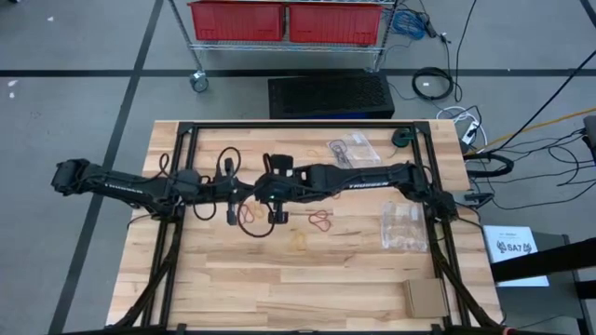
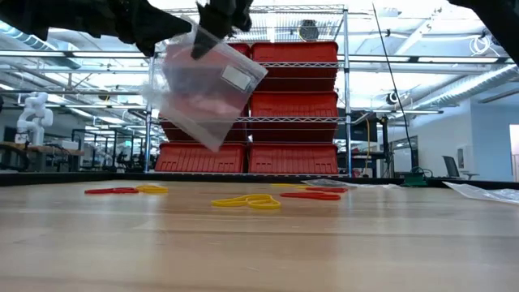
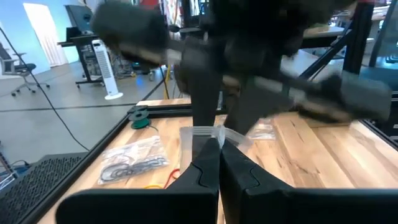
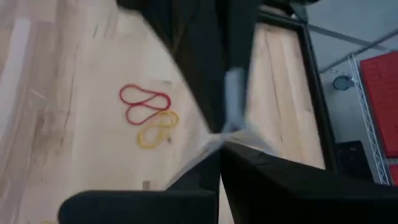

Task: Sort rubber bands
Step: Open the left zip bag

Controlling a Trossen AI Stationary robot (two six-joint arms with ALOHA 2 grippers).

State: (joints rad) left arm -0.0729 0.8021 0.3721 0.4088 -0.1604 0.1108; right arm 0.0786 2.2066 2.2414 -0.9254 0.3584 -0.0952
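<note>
Rubber bands (image 1: 320, 220) lie loose on the table (image 1: 279, 288), red and yellow loops scattered just under and beside the two grippers, which meet over the table's middle. Both are clamped shut on one clear bag (image 2: 207, 89), held up in the air: the left gripper (image 3: 219, 146) pinches one edge of its top, the right gripper (image 4: 219, 142) the other, so the bag hangs between them with its mouth upward. The bands therefore lie straight below the bag, well apart from it in height. A red-and-yellow pair (image 4: 149, 115) lies flat, nearest the right gripper. Judging by this, one gripper must let go before any band can be picked.
</note>
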